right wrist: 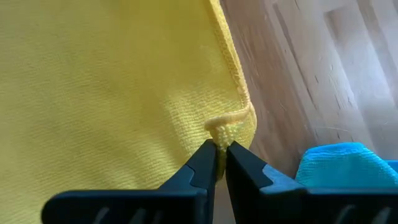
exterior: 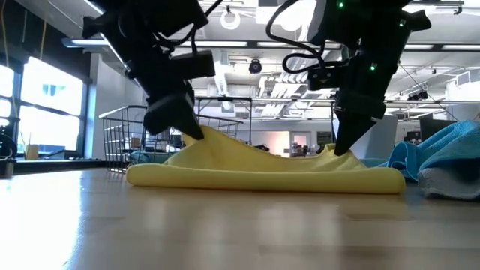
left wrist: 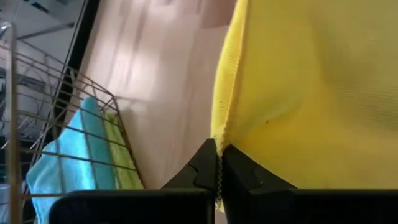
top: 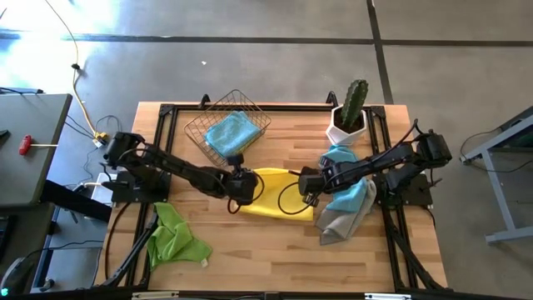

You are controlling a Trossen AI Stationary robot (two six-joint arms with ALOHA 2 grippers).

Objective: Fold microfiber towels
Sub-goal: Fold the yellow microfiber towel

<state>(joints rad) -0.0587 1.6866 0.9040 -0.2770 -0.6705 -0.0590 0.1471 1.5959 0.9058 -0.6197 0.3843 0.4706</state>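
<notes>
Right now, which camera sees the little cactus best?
The high view: only it shows the cactus, standing upright in a white pot at the table's back right corner. The low view and both wrist views do not show it at all.

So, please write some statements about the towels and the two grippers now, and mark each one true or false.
1. The left gripper is shut on the yellow towel. True.
2. The right gripper pinches a corner of the same towel. True.
3. The wire basket holds a grey towel. False: a light blue towel lies in it.
4. A lime green towel lies near the left arm's base. True.
5. The cactus pot stands inside the basket. False: it stands on the table beside it.
</notes>
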